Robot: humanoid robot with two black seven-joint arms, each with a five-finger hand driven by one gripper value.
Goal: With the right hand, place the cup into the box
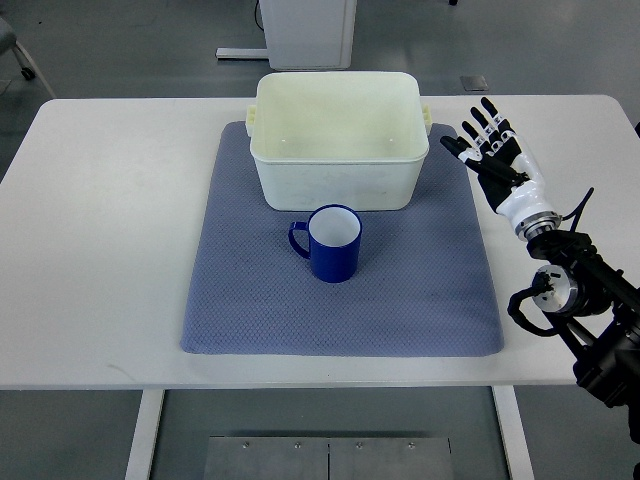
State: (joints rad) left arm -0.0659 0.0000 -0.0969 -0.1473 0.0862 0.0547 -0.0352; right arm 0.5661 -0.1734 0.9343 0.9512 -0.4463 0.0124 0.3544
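Observation:
A dark blue cup (331, 243) with a white inside stands upright on the blue-grey mat (250, 300), its handle pointing left. Just behind it sits a cream plastic box (338, 185), open at the top with nothing in it. My right hand (483, 140) hovers over the table at the mat's right edge, level with the box, fingers spread and pointing away, holding nothing. It is well to the right of the cup and apart from it. No left arm shows.
The white table (100, 250) carries the mat in its middle. My right forearm and its black joints (575, 300) reach in from the lower right. A grey machine base (300, 30) stands on the floor beyond the table's far edge.

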